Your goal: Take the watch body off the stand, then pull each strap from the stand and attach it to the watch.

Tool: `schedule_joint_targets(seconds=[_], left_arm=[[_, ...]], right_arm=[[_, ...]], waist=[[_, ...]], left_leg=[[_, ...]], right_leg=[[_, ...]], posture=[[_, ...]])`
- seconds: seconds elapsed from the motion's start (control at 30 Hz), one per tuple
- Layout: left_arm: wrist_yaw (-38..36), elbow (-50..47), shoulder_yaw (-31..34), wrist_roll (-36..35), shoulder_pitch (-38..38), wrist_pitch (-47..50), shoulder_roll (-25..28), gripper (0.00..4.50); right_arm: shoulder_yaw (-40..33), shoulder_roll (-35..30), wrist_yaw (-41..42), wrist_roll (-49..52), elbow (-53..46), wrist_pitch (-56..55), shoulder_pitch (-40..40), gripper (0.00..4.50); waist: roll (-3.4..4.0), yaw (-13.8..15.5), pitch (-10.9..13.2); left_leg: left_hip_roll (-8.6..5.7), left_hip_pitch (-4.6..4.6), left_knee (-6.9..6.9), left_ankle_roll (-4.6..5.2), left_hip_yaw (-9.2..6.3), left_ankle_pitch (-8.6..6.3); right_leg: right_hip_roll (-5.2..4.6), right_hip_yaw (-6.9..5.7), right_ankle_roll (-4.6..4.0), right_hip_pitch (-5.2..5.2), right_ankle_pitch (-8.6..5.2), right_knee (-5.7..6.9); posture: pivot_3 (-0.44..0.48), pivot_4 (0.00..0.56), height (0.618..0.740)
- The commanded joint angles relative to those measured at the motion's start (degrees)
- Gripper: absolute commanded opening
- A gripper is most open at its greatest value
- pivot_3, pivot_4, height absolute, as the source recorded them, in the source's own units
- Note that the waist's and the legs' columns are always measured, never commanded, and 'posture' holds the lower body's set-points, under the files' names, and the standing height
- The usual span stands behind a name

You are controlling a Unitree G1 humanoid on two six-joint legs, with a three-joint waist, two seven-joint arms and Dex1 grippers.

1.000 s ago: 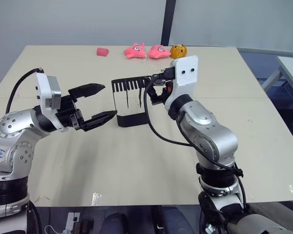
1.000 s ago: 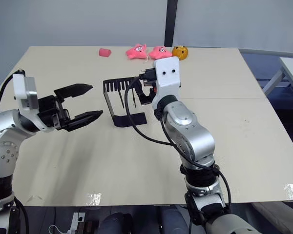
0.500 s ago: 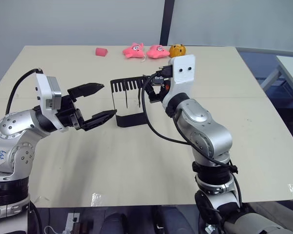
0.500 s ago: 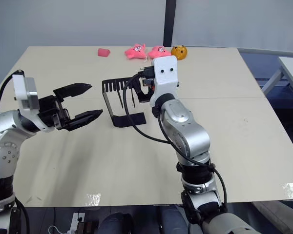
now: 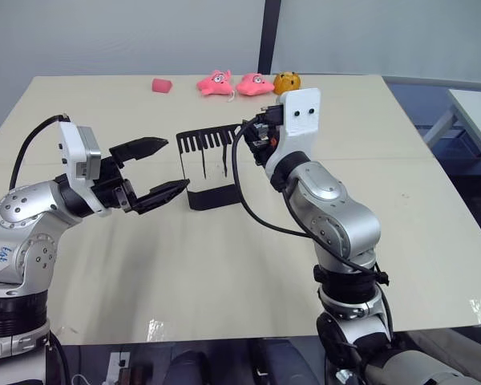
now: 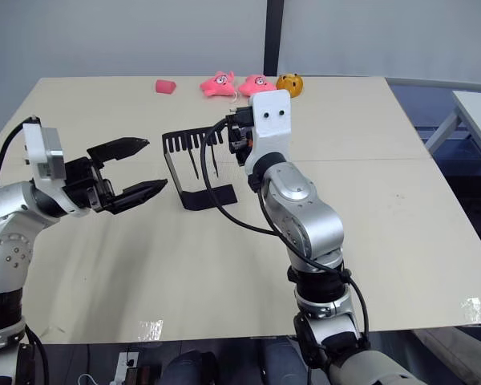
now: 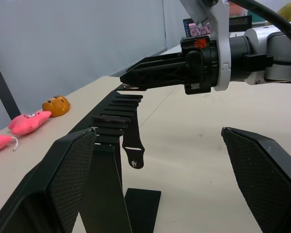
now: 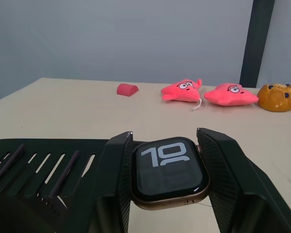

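While the right gripper (image 8: 167, 194) pinches the watch body (image 8: 169, 171) between its two black fingers at the right end of the stand's slotted top plate, the left gripper (image 5: 162, 168) hangs to the left of the stand (image 5: 212, 164) with its fingers spread wide and nothing between them. Seen from the right wrist, the watch face lies upward, white digits on its black screen, level with the comb of slots just beside it. The right forearm reaches up and over from the near side of the stand, elbow bent, its white wrist housing above the top plate. The left arm lies low, forearm roughly level, fingers pointing across at the stand's upright and clear of it. Two straps (image 5: 224, 163) dangle from slots in the top plate; in the left wrist view one of them ends in a broad rounded tab with a small metal stud above the flat base. Beyond the stand, along the far edge of the table (image 5: 224, 273), sit two pink plush toys (image 5: 234, 83), an orange plush (image 5: 286, 82) and a small red block (image 5: 161, 84).
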Motion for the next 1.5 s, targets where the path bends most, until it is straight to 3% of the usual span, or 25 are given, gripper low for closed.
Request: schedule_joint_targets(seconds=[0.03, 0.37, 0.6, 0.73, 0.93, 1.17, 1.5], left_arm=[[-0.1, -1.06, 1.36, -0.04, -0.38, -1.23, 0.02, 4.5], [0.14, -1.6, 1.56, -0.05, 0.31, -1.71, -0.09, 4.5], [-1.26, -1.18, 0.89, 0.03, 0.1, -2.42, 0.17, 4.5], [-4.99, -1.44, -0.83, -0.32, 0.16, -2.32, 1.15, 4.5], [-12.31, -4.23, -4.3, -0.84, 3.2, -2.57, 2.66, 4.5], [-12.25, -4.02, -6.21, 0.91, 3.72, -5.36, -1.57, 4.5], [-17.82, -2.28, -8.43, 3.38, 4.61, -8.79, -1.14, 4.5]], right_arm=[[-0.31, 0.69, 1.31, 0.83, -2.09, -1.18, -1.09, 1.56], [-0.77, -0.15, 3.31, 0.97, -3.28, -4.3, -1.39, 1.56], [-4.28, -5.74, 8.37, 3.7, -9.83, -5.79, 1.17, 1.56], [-7.23, -13.43, 12.36, 4.19, -16.28, -6.98, 7.46, 1.56], [-13.78, -18.74, 16.67, 6.93, -21.39, -10.87, 25.48, 1.56], [-11.09, -18.03, 22.44, 4.64, -11.9, -26.01, 43.59, 1.56], [-9.6, -16.6, 23.93, 2.18, 3.61, -37.51, 46.27, 1.56]], waist=[[0.0, 0.0, 0.0], [0.01, -0.02, 0.01], [0.01, 0.11, 0.01], [0.01, 0.2, 0.01], [0.01, 0.25, 0.01], [0.01, 0.27, 0.02], [0.01, 0.54, 0.02]], left_leg=[[0.0, 0.0, 0.0, 0.0, 0.0, 0.0], [0.01, 0.0, -0.02, -0.01, 0.0, -0.01], [0.01, -0.04, -0.03, -0.01, 0.0, -0.01], [0.01, -0.04, -0.08, -0.01, -0.01, -0.01], [0.01, 0.02, -0.27, -0.05, 0.03, 0.01], [0.01, 0.18, -0.34, -0.14, 0.03, 0.11], [0.0, 0.24, -0.39, -0.15, 0.0, 0.12]], right_leg=[[0.0, 0.0, 0.0, 0.0, 0.0, 0.0], [0.0, 0.0, -0.01, -0.01, -0.01, -0.02], [-0.01, -0.01, -0.01, 0.0, 0.0, -0.09], [0.0, -0.01, -0.01, 0.02, 0.0, -0.15], [0.05, 0.04, -0.01, 0.03, 0.0, -0.27], [0.17, 0.14, 0.0, 0.13, 0.01, -0.24], [0.18, 0.16, 0.0, 0.2, 0.01, -0.28]], posture=[[0.0, 0.15, 0.74], [0.0, 0.15, 0.74], [0.0, 0.15, 0.74], [0.0, 0.15, 0.74], [0.0, 0.15, 0.74], [0.0, 0.15, 0.74], [0.0, 0.15, 0.74]])
